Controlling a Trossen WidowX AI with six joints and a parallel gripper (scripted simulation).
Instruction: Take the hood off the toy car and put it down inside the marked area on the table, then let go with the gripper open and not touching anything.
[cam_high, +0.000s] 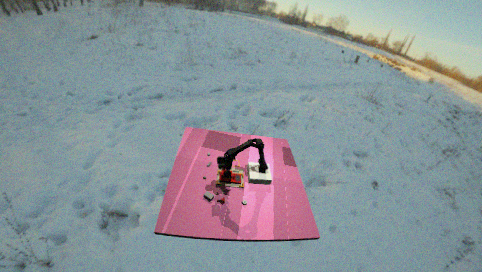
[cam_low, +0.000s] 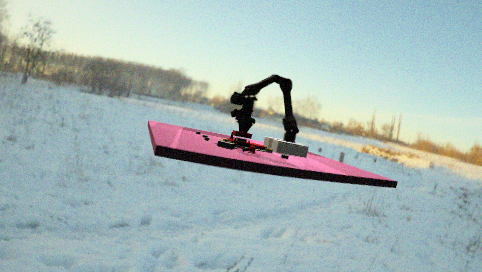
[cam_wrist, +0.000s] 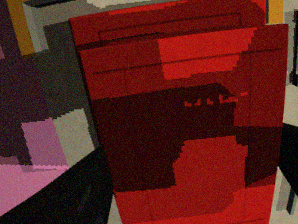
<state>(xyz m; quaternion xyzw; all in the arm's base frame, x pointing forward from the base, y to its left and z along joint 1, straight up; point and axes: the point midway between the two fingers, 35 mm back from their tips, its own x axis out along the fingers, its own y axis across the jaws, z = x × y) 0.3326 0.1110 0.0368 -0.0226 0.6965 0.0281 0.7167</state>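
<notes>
The hood (cam_wrist: 200, 165) (cam_low: 242, 134) is a flat red panel. It fills the middle of the wrist view, with a black finger on either side. My gripper (cam_low: 243, 131) (cam_wrist: 189, 141) is shut on it. In the exterior view the hood shows a little above the low red toy car (cam_low: 259, 146). In the top view the car (cam_high: 237, 177) lies under the arm, partly covered, with a cream and yellow border around it. A red part beyond the hood's far edge shows at the top of the wrist view. I cannot make out the marked area for certain among the shadows.
The arm stands on a white box (cam_high: 260, 178) (cam_low: 292, 148) beside the car. On the pink table (cam_high: 295, 220) (cam_low: 172, 137) lie a grey block (cam_high: 208, 197), a small red piece (cam_high: 221, 200), a small pale piece (cam_high: 244, 203) and several small bits left of the car.
</notes>
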